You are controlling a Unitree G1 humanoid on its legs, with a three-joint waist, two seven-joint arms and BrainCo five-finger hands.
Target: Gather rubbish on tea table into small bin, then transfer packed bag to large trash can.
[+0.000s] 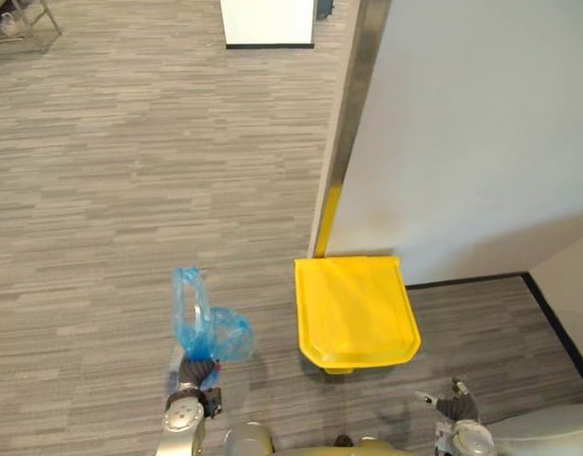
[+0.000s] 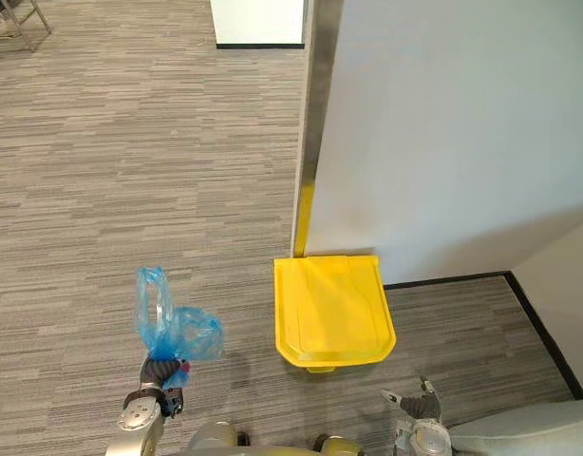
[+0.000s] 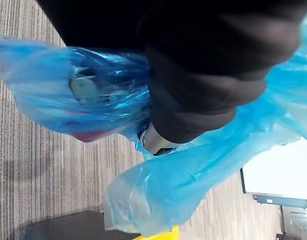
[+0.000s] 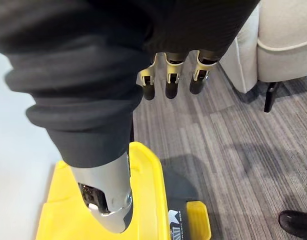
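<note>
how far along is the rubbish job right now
Done: rubbish looks bagged in the translucent blue plastic bag. In hand: left hand grips it beside the yellow plastic lidded trash can. Left: can shut, bag not yet inside; right hand open, empty.

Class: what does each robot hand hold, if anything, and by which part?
The left hand grips the blue bag by a bunch of its plastic; which part of the bag cannot be told. The right hand holds nothing.
</note>
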